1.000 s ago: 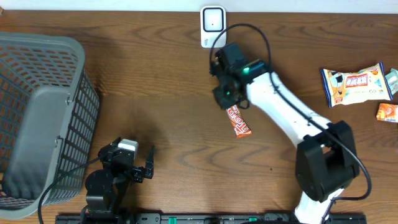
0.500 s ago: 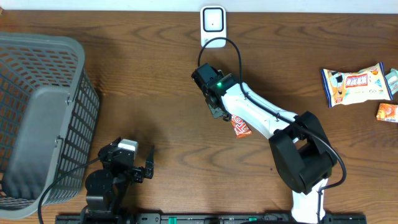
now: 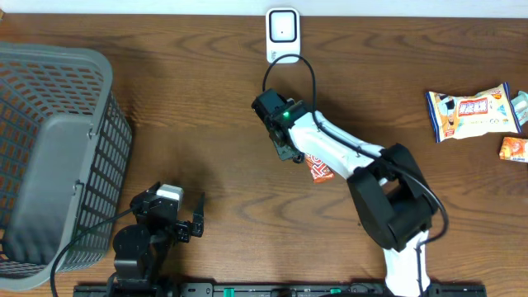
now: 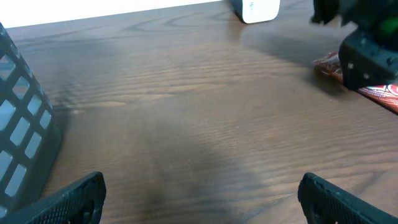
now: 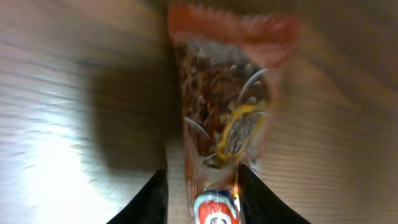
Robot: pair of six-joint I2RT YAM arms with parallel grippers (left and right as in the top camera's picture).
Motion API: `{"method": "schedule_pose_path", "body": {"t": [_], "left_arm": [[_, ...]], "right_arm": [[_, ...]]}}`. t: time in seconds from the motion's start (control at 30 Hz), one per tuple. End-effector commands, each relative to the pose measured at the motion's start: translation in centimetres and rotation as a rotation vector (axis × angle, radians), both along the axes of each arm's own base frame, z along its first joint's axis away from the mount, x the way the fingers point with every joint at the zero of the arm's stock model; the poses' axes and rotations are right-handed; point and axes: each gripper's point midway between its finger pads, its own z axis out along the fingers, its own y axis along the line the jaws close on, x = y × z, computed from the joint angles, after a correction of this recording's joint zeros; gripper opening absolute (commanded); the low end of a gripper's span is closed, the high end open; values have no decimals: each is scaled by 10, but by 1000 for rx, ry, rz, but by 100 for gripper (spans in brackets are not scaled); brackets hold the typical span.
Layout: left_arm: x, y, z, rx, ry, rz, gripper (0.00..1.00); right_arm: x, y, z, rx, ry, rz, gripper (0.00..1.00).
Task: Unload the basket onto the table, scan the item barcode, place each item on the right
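1. Since a second ago the right arm (image 3: 338,153) has folded in towards the middle of the table (image 3: 190,107). Its head has swung left and away from the far edge, while the left arm has not stirred.
2. The grey basket (image 3: 107,165) fills the table's left edge and has no part in this step.
3. The right pincer (image 3: 286,147) sits mid-table, just nearer than the scanner. In the wrist view its two fingers (image 5: 155,193) are still closing around the wrapper, so it stands narrow but is not yet clamped on the bar.
4. The left pincer (image 4: 202,180) rests wide and empty by the near edge, right of the basket.
5. Two spare snack packs (image 3: 474,111) lie at the right edge, well apart from the work.
6. The white scanner (image 3: 282,35) stands at the middle of the far edge, with bare wood between it and the bar.
7. The snack bar (image 3: 319,169) lies mid-table, half hidden under the right arm, its orange end poking out to the right. Whether it is clear of the wood I cannot tell.
8. Step in hand, as I judge it: securing the bar, with scanning not yet done.
9. The next move calls for a firm hold, a lift, a short shift, and the bar let go on the table. No barcode shows yet.
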Motion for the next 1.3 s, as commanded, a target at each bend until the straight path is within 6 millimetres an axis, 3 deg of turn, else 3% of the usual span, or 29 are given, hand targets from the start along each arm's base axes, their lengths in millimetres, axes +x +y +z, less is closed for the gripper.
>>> {"method": "schedule_pose_path", "body": {"t": [0.0, 0.1, 0.13, 0.2, 0.27, 0.33, 0.43, 0.53, 0.63, 0.77, 0.93, 1.1, 1.17, 1.23, 1.27], "left_arm": [[-2, 0, -9, 16, 24, -5, 98], [-2, 0, -9, 16, 24, -5, 98], [-2, 0, -9, 16, 24, -5, 98], [-2, 0, -9, 16, 24, -5, 99], [-2, 0, -9, 16, 24, -5, 98], [-2, 0, -9, 16, 24, -4, 98], [-2, 0, -9, 16, 24, -5, 98], [-2, 0, -9, 15, 25, -5, 98], [-2, 0, -9, 16, 24, -5, 98], [-2, 0, -9, 16, 24, -5, 98], [-2, 0, -9, 16, 24, -5, 98], [-2, 0, -9, 16, 24, -5, 98], [-2, 0, -9, 16, 24, -5, 98], [-2, 0, -9, 16, 24, -5, 98], [-2, 0, -9, 16, 24, -5, 99]], "right_arm": [[-11, -21, -31, -104, 45, -73, 25], [-27, -39, -44, -188, 103, -123, 12], [-36, -41, -46, -196, 141, -138, 2], [-52, -44, -47, -197, 215, -158, 1], [-63, -35, -49, -134, 301, -123, 1], [-74, -11, -48, 5, 428, 19, 1], [-85, 29, -23, 265, 562, 155, 1], [-89, 59, 23, 546, 645, 253, 1], [-89, 72, 61, 776, 677, 340, 1], [-92, 80, 94, 1065, 696, 463, 1], [-88, 78, 102, 1198, 647, 542, 1], [-84, 74, 80, 1152, 598, 588, 1], [-84, 75, 78, 1144, 601, 575, 17], [-83, 78, 84, 1162, 617, 520, 47], [-83, 80, 86, 1160, 624, 505, 53]]}}
